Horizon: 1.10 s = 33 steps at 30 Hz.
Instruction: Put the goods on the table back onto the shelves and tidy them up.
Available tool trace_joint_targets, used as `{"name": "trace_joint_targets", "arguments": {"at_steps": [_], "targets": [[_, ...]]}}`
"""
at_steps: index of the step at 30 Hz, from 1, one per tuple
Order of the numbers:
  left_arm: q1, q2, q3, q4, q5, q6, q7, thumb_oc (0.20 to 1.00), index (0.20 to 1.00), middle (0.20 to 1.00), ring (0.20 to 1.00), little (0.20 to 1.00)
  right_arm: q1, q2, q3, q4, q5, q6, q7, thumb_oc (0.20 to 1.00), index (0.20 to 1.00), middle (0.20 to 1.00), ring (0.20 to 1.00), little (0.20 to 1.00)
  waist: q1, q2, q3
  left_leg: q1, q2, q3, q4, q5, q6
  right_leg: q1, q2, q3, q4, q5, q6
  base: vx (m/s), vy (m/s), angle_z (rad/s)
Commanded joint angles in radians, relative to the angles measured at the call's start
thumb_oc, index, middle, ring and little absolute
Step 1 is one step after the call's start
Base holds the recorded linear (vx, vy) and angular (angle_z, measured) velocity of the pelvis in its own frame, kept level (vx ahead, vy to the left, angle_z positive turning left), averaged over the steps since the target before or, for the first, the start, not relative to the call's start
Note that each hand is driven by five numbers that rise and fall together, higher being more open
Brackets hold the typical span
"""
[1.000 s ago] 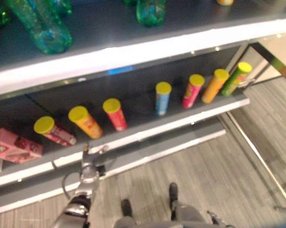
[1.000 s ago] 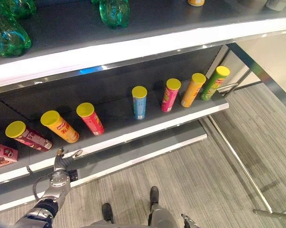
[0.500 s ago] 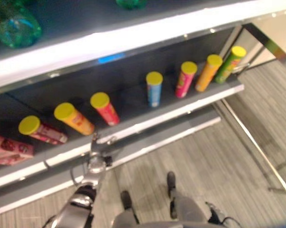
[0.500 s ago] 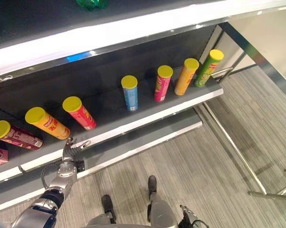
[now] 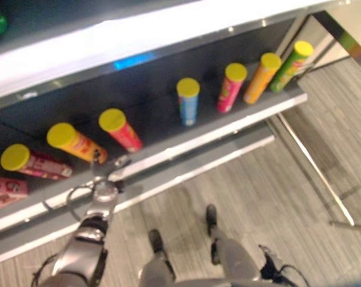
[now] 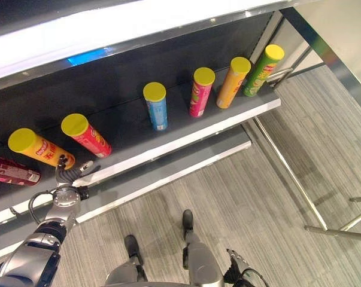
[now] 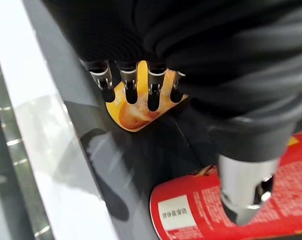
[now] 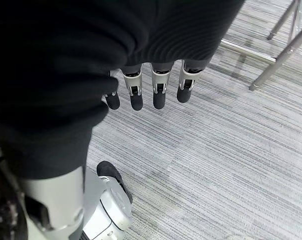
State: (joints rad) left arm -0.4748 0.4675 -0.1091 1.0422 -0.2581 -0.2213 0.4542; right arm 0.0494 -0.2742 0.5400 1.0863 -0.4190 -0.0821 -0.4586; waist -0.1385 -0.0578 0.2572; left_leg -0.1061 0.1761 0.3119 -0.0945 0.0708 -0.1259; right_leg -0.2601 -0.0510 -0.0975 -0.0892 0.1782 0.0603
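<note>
Seven yellow-lidded canisters (image 6: 155, 105) stand shelved, all upright; left hand (image 6: 68, 174), fingers relaxed and empty, reaches beside the orange canister (image 6: 38, 147); right hand (image 8: 145, 90) hangs slack, empty.

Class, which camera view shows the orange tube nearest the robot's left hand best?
The right eye view: the orange tube shows whole, lid to base, with the left hand just in front. The left eye view shows it blurrier. The left wrist view shows just its base beyond the fingers.
</note>
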Motion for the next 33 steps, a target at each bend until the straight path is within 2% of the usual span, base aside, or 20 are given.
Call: {"name": "trace_joint_targets", "arguments": {"at_steps": [1, 6, 23, 33], "targets": [[-0.097, 0.069, 0.017, 0.057, -0.01, -0.043, 0.025, 1.0, 1.0, 1.0, 1.0, 1.0, -0.058, -0.002, 0.03, -0.023, 0.007, -0.013, -0.032, 1.0, 1.0, 1.0, 1.0, 1.0, -0.018, -0.014, 0.022, 0.021, 0.007, -0.012, 0.007, -0.029, -0.037, 0.035, -0.023, -0.004, 0.025, -0.066, 0.074, 0.0, 0.0, 0.0], [-0.156, 0.094, 0.013, 0.071, -0.03, -0.045, 0.043, 1.0, 1.0, 1.0, 1.0, 1.0, -0.088, -0.005, 0.055, -0.032, 0.013, -0.014, -0.042, 1.0, 1.0, 1.0, 1.0, 1.0, -0.027, -0.027, 0.067, -0.008, 0.01, -0.009, 0.007, -0.017, -0.04, 0.0, -0.016, 0.004, 0.03, -0.054, 0.077, 0.0, 0.0, 0.0], [-0.214, 0.108, 0.01, 0.083, -0.057, -0.053, 0.059, 1.0, 1.0, 1.0, 1.0, 1.0, -0.114, -0.012, 0.09, -0.057, 0.008, -0.029, -0.053, 1.0, 1.0, 1.0, 1.0, 1.0, -0.043, -0.032, 0.098, -0.045, 0.015, 0.001, 0.007, -0.013, -0.046, -0.046, -0.011, 0.02, 0.025, -0.038, 0.079, 0.0, -0.002, -0.03], [-0.238, 0.076, -0.01, 0.079, -0.059, -0.055, 0.057, 1.0, 1.0, 1.0, 1.0, 1.0, -0.12, -0.015, 0.1, -0.068, 0.012, -0.036, -0.059, 1.0, 1.0, 1.0, 1.0, 1.0, -0.057, -0.034, 0.112, -0.042, 0.015, 0.008, 0.007, -0.016, -0.047, -0.052, -0.008, 0.026, 0.026, -0.034, 0.077, 0.0, 0.0, 0.0]]}}
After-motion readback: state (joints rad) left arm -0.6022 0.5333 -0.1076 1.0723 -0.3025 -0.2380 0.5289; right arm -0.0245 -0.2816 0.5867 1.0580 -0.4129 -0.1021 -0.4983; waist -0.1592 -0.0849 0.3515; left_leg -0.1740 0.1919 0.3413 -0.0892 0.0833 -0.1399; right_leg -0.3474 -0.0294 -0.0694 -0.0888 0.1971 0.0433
